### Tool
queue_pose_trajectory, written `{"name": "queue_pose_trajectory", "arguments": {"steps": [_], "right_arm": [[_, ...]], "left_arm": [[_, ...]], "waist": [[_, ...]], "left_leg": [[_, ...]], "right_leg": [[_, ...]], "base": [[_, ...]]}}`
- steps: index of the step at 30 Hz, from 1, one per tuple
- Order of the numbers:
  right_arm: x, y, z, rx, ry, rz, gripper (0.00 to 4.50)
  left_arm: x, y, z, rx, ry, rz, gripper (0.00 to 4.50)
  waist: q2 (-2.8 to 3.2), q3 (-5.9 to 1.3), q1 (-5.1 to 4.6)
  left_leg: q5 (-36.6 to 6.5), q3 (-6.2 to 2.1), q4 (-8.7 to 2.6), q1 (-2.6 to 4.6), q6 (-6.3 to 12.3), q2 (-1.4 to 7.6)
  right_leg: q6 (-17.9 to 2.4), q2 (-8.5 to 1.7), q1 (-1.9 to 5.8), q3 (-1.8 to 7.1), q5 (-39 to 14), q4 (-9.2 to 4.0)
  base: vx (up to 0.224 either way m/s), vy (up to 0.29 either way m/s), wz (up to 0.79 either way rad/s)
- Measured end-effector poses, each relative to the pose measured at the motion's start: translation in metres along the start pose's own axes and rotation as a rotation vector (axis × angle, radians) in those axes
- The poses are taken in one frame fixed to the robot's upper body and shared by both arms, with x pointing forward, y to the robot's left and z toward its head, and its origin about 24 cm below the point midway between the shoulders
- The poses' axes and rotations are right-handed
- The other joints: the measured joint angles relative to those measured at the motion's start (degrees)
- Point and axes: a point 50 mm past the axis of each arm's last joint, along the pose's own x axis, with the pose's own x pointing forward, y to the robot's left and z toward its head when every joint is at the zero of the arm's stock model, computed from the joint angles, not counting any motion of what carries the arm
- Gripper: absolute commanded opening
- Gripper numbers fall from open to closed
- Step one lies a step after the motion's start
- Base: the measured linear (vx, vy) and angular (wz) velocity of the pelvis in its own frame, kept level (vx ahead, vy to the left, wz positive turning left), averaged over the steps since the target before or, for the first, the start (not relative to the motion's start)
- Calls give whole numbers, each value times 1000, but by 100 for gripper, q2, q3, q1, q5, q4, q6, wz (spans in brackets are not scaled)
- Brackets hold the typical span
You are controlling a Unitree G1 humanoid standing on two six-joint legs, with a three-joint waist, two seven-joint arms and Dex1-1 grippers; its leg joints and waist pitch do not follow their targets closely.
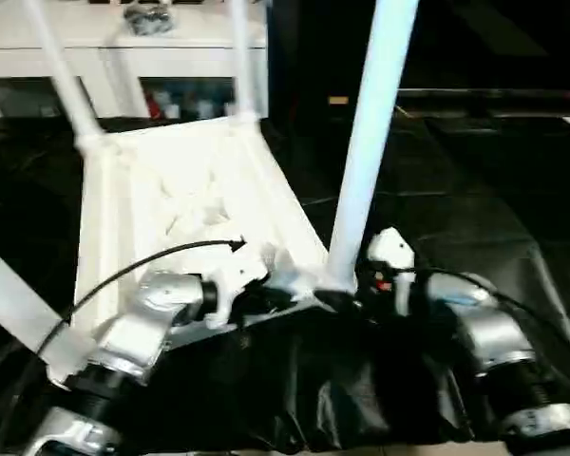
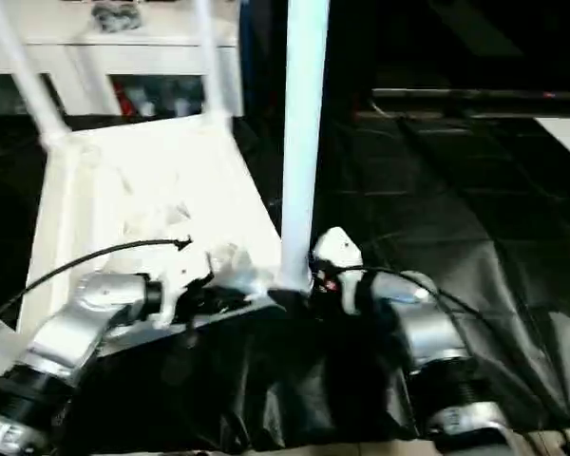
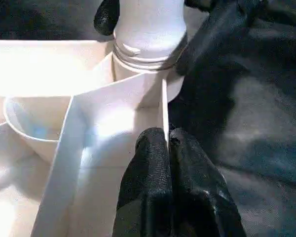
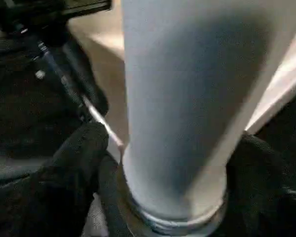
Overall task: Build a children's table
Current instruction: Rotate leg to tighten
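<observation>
Four white legs stand up from the overturned tabletop (image 1: 185, 190), which lies ribbed side up on a crinkled black sheet (image 1: 475, 237) that covers the whole work surface. The nearest leg (image 1: 366, 142) rises from the corner socket closest to the robot; two more legs (image 1: 62, 81) stand at the far corners, and another slants past at the near left. Behind the work, a white cabinet (image 1: 123, 43) stands at the back left, with dark compartments holding small coloured items below its top; the rest of the background is dark.

The left gripper (image 3: 167, 148) is pressed together on a thin upright rib of the tabletop near that corner socket. The right gripper (image 4: 172, 197) is spread wide, its black fingers (image 4: 81, 153) on either side of the nearest leg's base, close against it just above the socket.
</observation>
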Motion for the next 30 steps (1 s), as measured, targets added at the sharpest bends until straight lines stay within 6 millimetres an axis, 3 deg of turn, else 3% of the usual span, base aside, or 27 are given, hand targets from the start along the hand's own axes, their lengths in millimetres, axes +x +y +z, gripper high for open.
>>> {"name": "queue_pose_trajectory", "arguments": {"steps": [5,19,25,30], "right_arm": [[-2,3,2,-16,18,70,320],[5,14,6,-25,-27,130,213],[6,4,-2,39,-71,-78,199],[19,-3,-4,85,-105,-288,198]], "left_arm": [[-3,-3,-1,5,8,-63,0],[-4,-4,-4,12,23,-103,0],[13,-2,-1,11,3,39,0],[25,0,2,-11,1,166,0]], "waist": [[-2,0,73],[-27,-1,77],[-38,-3,47],[-45,-4,-114]], "left_leg": [[0,2,1,2,0,0],[0,2,1,3,0,1],[0,3,2,45,0,-1],[0,-9,1,57,0,-2]], "right_leg": [[0,0,5,4,0,2],[5,-1,14,6,-3,2],[43,-2,56,13,-26,-3],[49,-3,56,0,-30,-20]], "base": [[0,0,0],[0,0,0],[0,0,0],[0,0,0]]}}
